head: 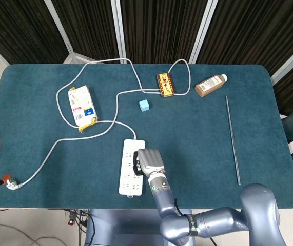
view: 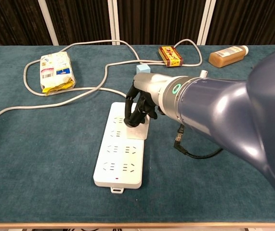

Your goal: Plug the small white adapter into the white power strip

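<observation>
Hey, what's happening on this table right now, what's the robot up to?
The robot's right hand holds the small white adapter against the upper right part of the white power strip, pressing down onto a socket there. Whether the prongs are fully seated is hidden by the fingers. The strip's cable trails off across the blue table. The left hand is open at the left edge of the head view.
</observation>
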Motion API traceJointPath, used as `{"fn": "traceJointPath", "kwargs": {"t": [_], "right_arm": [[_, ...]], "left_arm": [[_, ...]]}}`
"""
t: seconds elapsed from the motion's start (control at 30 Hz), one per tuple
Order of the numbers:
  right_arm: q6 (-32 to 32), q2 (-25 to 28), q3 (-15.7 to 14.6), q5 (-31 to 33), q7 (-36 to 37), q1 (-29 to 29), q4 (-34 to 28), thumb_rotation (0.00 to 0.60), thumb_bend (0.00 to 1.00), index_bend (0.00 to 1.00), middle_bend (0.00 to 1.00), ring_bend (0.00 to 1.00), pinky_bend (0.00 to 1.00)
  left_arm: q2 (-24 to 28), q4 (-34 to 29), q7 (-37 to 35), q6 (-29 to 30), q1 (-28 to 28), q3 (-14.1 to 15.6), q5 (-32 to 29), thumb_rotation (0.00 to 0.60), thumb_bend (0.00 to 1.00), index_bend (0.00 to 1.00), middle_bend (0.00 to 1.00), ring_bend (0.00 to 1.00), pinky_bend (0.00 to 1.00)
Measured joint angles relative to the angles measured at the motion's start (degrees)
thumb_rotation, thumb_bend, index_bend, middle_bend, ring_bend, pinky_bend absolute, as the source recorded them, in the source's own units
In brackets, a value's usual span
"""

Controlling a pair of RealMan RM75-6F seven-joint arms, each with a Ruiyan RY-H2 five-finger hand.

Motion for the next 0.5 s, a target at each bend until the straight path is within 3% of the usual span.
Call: {"fn": "traceJointPath", "kwargs": {"t": [0.5], "right_arm": [[-0.8,-1.3,0.4,0.1,-1.2,0.2,2.1,0.6,0.56,1.0,0.76,0.81,0.97]], "left_arm": [[0.1,0.0,-0.3,0.1,0.0,0.1,0.3,0.6,0.09,0.19,0.0,0.0,0.0]]}}
